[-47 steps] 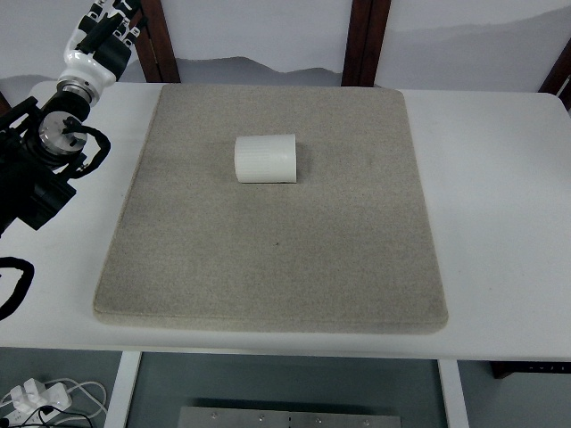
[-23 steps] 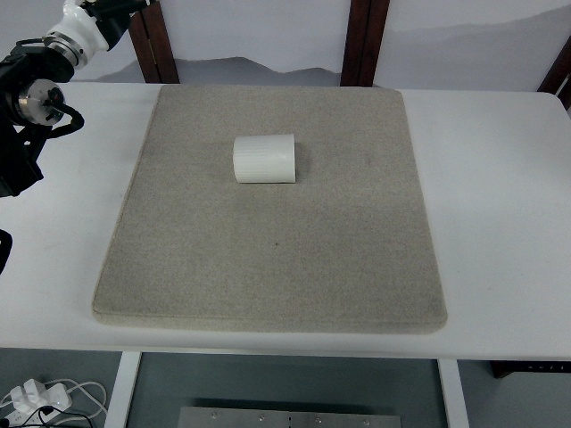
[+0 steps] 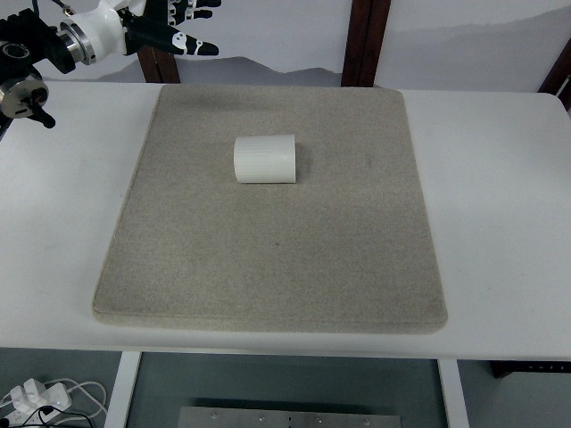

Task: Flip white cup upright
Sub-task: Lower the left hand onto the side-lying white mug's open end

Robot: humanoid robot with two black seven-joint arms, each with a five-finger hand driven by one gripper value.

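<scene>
Reaching in from the far left corner, left hand [image 3: 174, 22] high above the back edge of the surface [image 3: 500, 178], fingers [image 3: 201, 46] spread and holding nothing, well apart from the white cup [image 3: 264, 159]. Lying on its side on the grey mat [image 3: 268, 259], toward the back and a little left of middle, cup untouched, so approach step only, by the look of it. Next, likely: bring the hand down over the ribbed wall, close around it, then tip it onto its base.
</scene>
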